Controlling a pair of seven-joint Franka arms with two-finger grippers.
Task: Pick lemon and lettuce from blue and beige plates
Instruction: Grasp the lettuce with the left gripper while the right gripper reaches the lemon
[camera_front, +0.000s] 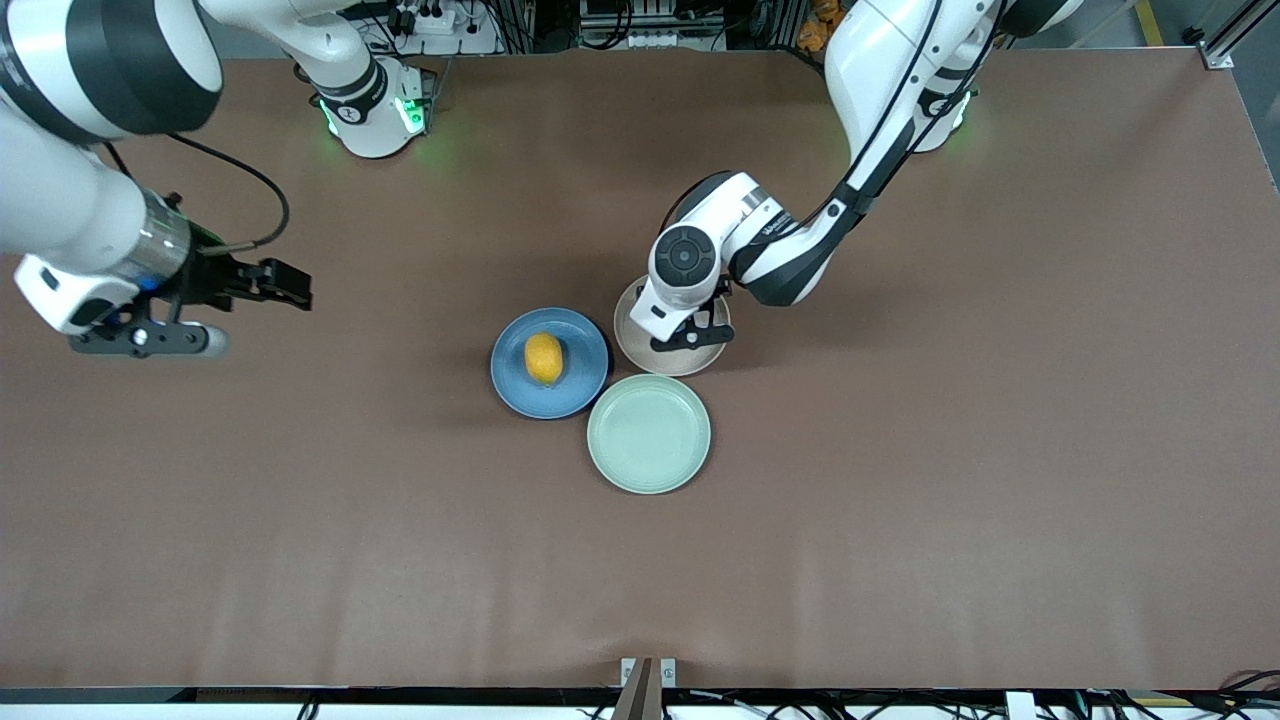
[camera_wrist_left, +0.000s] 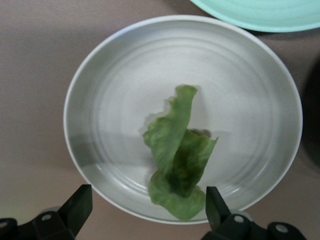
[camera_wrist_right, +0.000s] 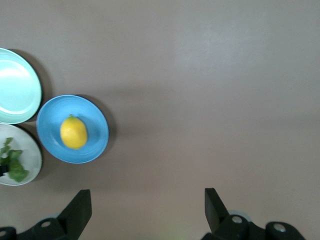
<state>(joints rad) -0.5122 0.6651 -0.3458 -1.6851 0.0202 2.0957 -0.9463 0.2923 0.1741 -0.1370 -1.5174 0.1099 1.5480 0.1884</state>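
The brown tabletop (camera_front: 900, 500) is carrying three plates. The left hand (camera_wrist_left: 145, 207) is hanging spread over the lettuce (camera_wrist_left: 177, 160) on the beige plate (camera_wrist_left: 250, 100); the right hand (camera_wrist_right: 145, 210) is moving, spread, over bare tabletop.

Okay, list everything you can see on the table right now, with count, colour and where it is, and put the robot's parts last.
lemon: one, yellow, on the blue plate.
lettuce: one leaf, green, on the beige plate.
blue plate: one, beside the beige plate, toward the right arm's end.
beige plate: one, under the left gripper.
green plate: one, pale green, nearest the front camera.
left gripper: open, over the lettuce.
right gripper: open, moving over bare table.
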